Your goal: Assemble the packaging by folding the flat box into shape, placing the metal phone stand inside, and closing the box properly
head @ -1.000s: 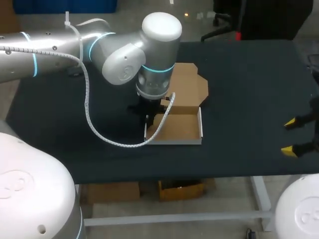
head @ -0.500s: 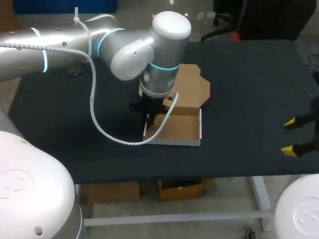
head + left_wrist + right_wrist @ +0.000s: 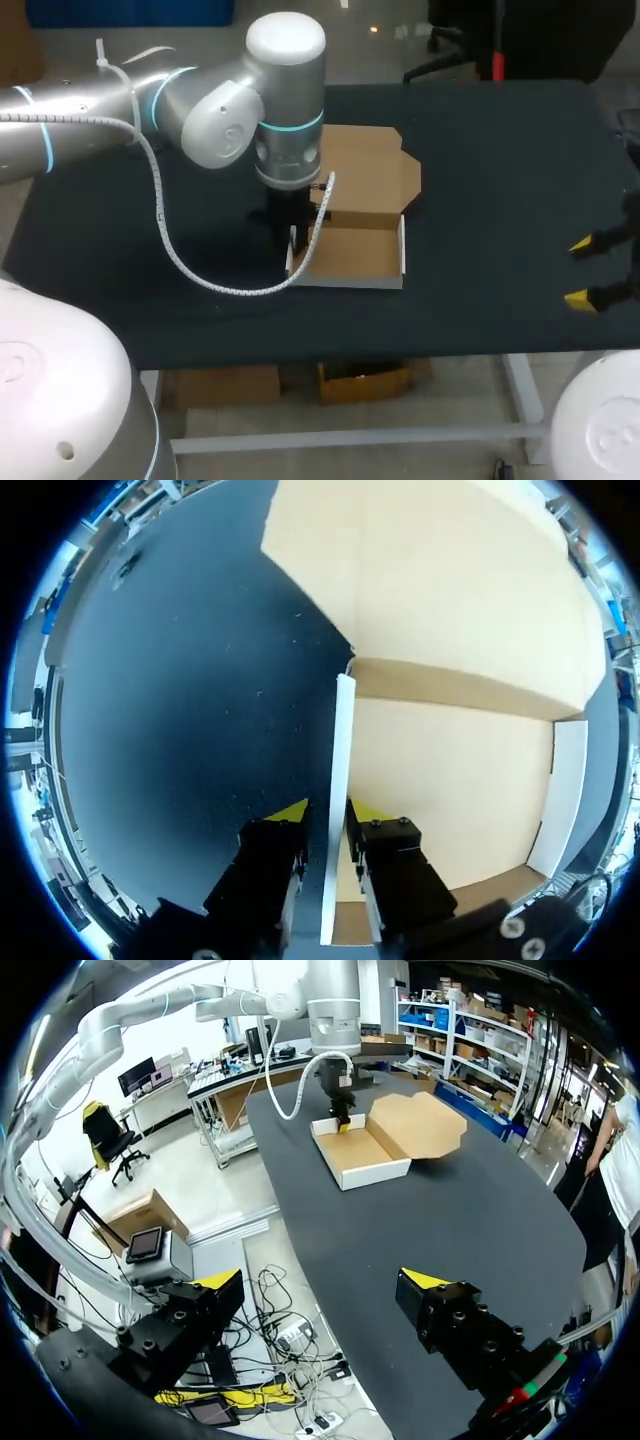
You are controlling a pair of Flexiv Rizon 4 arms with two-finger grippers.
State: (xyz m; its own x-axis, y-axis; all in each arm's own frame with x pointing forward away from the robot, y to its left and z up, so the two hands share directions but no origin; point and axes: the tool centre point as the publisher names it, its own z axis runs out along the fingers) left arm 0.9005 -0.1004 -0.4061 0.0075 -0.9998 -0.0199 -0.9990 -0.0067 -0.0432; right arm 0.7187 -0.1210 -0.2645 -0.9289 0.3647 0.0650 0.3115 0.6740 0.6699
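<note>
The box (image 3: pixel 355 250) sat mid-worktop (image 3: pixel 500 180), tray part formed w/ white walls up, brown lid (image 3: pixel 370 175) flat behind it. Its left wall (image 3: pixel 337 780) ran straight ahead betw. the tips of the left tool (image 3: pixel 328 810), which stood slightly apart, not clamped. Left arm was far nearer. The right tool (image 3: pixel 585 272) gaped wide at the worktop's right edge, well apart from the box.

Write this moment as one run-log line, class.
left hand: at side wall of brown cardboard box | right hand: open, at right edge of black table | box: lid open, nothing inside
</note>
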